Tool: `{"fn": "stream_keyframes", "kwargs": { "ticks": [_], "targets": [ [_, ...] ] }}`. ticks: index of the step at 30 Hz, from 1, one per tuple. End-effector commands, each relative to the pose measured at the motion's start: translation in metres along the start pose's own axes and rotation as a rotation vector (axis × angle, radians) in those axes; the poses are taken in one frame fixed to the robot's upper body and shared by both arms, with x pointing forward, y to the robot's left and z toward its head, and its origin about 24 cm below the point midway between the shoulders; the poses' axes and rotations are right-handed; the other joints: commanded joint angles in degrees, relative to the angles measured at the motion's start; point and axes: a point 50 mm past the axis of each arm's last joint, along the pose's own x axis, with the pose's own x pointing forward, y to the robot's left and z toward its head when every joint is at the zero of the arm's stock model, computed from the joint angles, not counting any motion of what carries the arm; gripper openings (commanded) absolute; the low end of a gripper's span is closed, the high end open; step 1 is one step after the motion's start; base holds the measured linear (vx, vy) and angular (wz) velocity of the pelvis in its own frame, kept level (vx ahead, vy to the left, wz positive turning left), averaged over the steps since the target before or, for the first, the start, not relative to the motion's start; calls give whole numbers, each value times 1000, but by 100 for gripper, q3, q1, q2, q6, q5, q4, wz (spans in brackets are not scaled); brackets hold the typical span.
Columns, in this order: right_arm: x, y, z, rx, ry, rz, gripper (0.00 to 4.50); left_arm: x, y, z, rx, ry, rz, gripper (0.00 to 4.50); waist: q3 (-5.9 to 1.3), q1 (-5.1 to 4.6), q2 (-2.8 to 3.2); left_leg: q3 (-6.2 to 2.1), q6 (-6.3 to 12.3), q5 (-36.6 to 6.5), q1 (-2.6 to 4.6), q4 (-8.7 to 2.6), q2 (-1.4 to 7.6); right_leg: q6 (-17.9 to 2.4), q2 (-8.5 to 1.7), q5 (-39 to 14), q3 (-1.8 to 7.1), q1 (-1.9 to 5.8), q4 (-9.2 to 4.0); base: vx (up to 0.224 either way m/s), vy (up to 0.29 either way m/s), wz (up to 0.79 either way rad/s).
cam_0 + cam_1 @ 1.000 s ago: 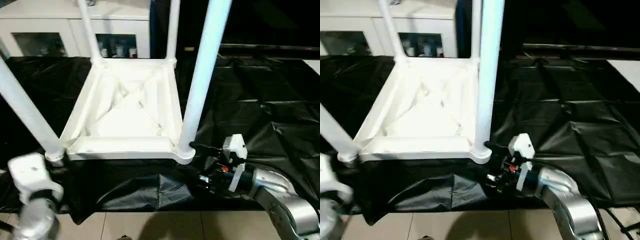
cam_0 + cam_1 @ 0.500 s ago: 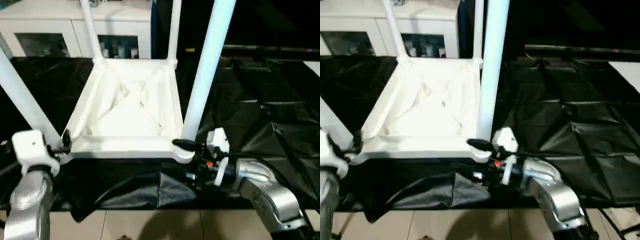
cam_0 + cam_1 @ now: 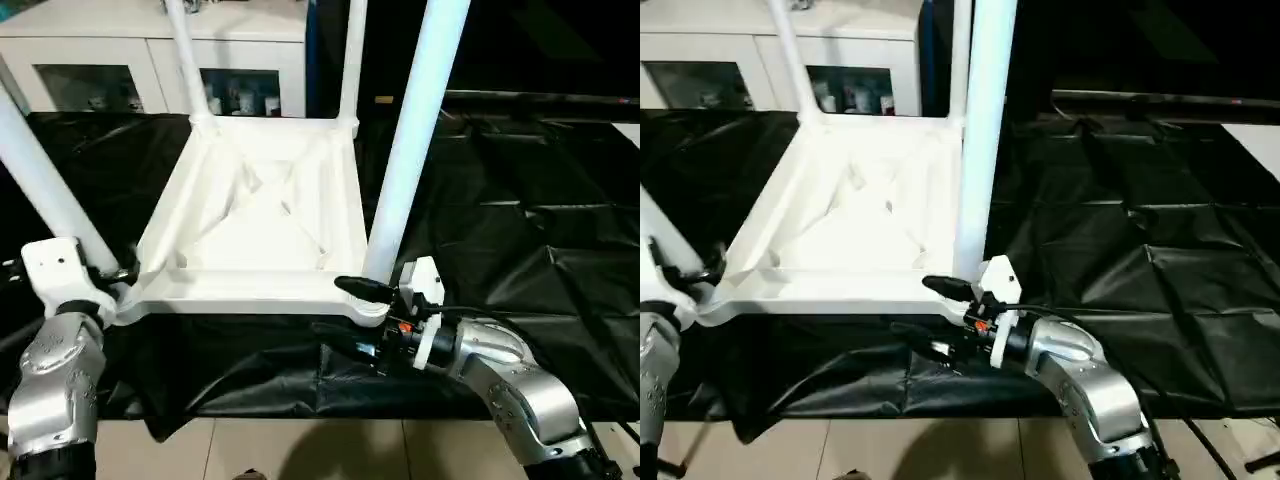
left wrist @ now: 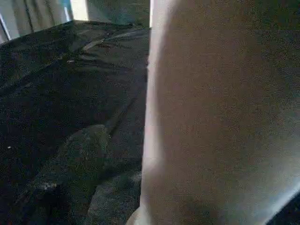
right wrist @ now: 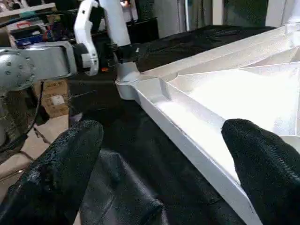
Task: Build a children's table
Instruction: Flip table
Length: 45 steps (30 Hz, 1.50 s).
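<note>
At the table's (image 3: 250, 225) near corners, right gripper (image 3: 345, 308) spread wide astride the rim, probably to steady it; left gripper (image 3: 125, 275) grip unclear

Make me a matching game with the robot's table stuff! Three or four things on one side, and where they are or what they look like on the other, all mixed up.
Things:
1. table top
2. right gripper
3. left gripper
4. cabinet

Descriptions:
A. open, one finger above the near rim and one below it
B. at the near left corner socket, beside a leg
C. lying upside down on the black sheet, legs pointing up
D. standing behind the table, with glass doors

Pairs: 1-C, 2-A, 3-B, 4-D
</note>
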Motion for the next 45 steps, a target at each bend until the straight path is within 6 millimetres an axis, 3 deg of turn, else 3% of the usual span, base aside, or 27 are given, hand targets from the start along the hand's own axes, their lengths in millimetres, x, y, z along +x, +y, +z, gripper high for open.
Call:
{"fn": "stream_keyframes", "kwargs": {
  "ticks": [1, 9, 10, 11, 14, 17, 18, 19, 20, 23, 25, 26, 27, 30, 34, 35, 37, 38, 39, 40, 42, 43, 45],
  "targets": [
    [1, -3, 3, -27, -1, -17, 450, 2, -4, 0, -5, 19, -12, 417, -256, 1, 122, -127, -202, -1463, 119, -586, 295, -1144, -372, 58, 217, 69, -409, 0, 0, 0],
    [-3, -6, 0, -32, 12, -45, 450, -13, -20, -4, -59, -33, -13, 348, -279, 6, 83, -118, -91, -1071, 78, -553, 293, -1150, -365, 608, 208, 107, -385, 0, 0, 0],
    [-3, -6, -1, -32, 12, -47, 450, -14, -22, -3, -67, -51, -21, 333, -278, 10, 17, -107, -36, -998, 69, -551, 297, -1148, -379, 608, 214, 125, -382, 0, 0, 0],
    [-3, -6, -1, -33, 13, -47, 450, -14, -22, -3, -67, -56, -18, 322, -279, 15, 44, -102, -1, -953, 81, -544, 296, -1131, -369, 594, 211, 105, -393, 0, 0, 0],
    [-2, -6, -1, -34, 16, -40, 450, -15, -22, -3, -73, -60, -16, 308, -270, 17, 27, -109, 10, -977, 82, -558, 300, -1083, -359, 516, 207, 102, -393, 0, 0, 0],
    [-2, -6, -2, -35, 21, -37, 450, -17, -23, -3, -69, -54, -14, 289, -273, 6, 79, -113, -51, -1108, 95, -565, 306, -1077, -357, 412, 207, 92, -415, 0, 0, 0],
    [-2, -6, -2, -35, 21, -37, 450, -18, -23, -3, -69, -54, -14, 269, -280, 11, 66, -119, -65, -1071, 88, -566, 309, -1080, -359, 499, 204, 109, -402, 0, 0, 0],
    [-3, -6, -3, -37, 24, -40, 450, -20, -26, -4, -69, -54, -21, 266, -286, 17, 132, -124, -90, -1072, 94, -560, 302, -1072, -355, 564, 200, 99, -395, 0, 0, 0],
    [-3, -6, -3, -38, 24, -40, 450, -20, -26, -4, -70, -54, -21, 263, -287, 9, 108, -119, -96, -1071, 94, -558, 307, -1068, -352, 618, 200, 101, -399, 0, 0, 0],
    [-5, -6, -5, -40, 29, -53, 450, -24, -38, -5, -85, -50, -65, 245, -292, 16, 111, -120, -110, -1005, 88, -552, 313, -1089, -355, 828, 195, 118, -383, 0, 0, 0],
    [-6, -6, -5, -41, 31, -59, 450, -26, -45, -7, -96, -39, -95, 229, -291, 21, 161, -124, -147, -1046, 95, -548, 309, -1085, -349, 885, 190, 115, -383, 0, 0, 0],
    [-7, -6, -6, -41, 31, -60, 450, -27, -48, -8, -99, -31, -109, 227, -290, 26, 130, -114, -126, -1051, 92, -543, 296, -1077, -347, 875, 191, 127, -388, 0, 0, 0],
    [-8, -6, -6, -44, 35, -65, 450, -28, -52, -10, -106, -24, -123, 226, -289, 29, 166, -116, -121, -1038, 85, -541, 294, -1081, -355, 866, 193, 128, -383, 0, 0, 0],
    [-13, -7, -8, -54, 43, -87, 450, -29, -65, -15, -133, -3, -164, 216, -288, 25, 137, -101, -29, -906, 73, -520, 291, -1087, -355, 845, 198, 140, -396, 0, 0, 0],
    [-17, -10, -7, -56, 42, -112, 450, -30, -75, -15, -167, 10, -199, 216, -287, 23, 141, -86, 99, -764, 66, -513, 294, -1102, -363, 651, 197, 133, -411, 0, 0, 0],
    [-18, -11, -7, -59, 45, -122, 450, -32, -80, -16, -221, 19, -220, 216, -280, 8, 104, -81, 117, -776, 63, -518, 301, -1110, -361, 554, 197, 135, -421, 0, 0, 0],
    [-20, -12, -8, -58, 44, -142, 450, -36, -94, -15, -430, 37, -287, 216, -280, 9, 90, -70, 140, -733, 66, -516, 306, -1161, -363, 459, 197, 131, -423, 0, 0, 0],
    [-20, -12, -8, -52, 39, -147, 450, -37, -99, -15, -504, 48, -310, 216, -285, 9, 34, -57, 213, -591, 57, -497, 299, -1194, -367, 514, 199, 138, -409, 0, 0, 0],
    [-20, -12, -8, -51, 38, -148, 450, -38, -100, -14, -519, 50, -315, 217, -295, 16, 47, -48, 248, -507, 53, -482, 291, -1209, -370, 556, 198, 142, -396, 0, 0, 0],
    [-20, -12, -7, -39, 23, -152, 450, -41, -108, -12, -659, 51, -336, 217, -297, 21, -22, -19, 357, -401, 51, -463, 283, -1235, -371, 575, 202, 138, -396, 0, 0, 0],
    [-20, -11, -6, -31, 12, -152, 450, -42, -110, -12, -715, 57, -336, 217, -306, 46, -4, 6, 462, -287, 55, -441, 271, -1281, -369, 595, 201, 123, -400, 0, 0, 0],
    [-19, -11, -5, -21, 0, -150, 450, -44, -113, -11, -756, 60, -342, 217, -334, 65, 5, 29, 600, -116, 42, -415, 245, -1273, -356, 636, 197, 105, -364, 0, 0, 0],
    [-17, -11, -2, 30, -26, -146, 450, -48, -118, -12, -759, 71, -368, 217, -384, 57, -12, 21, 707, 286, 16, -363, 247, -1211, -310, 1152, 188, 94, -296, 0, 0, 0]
  ]
}}
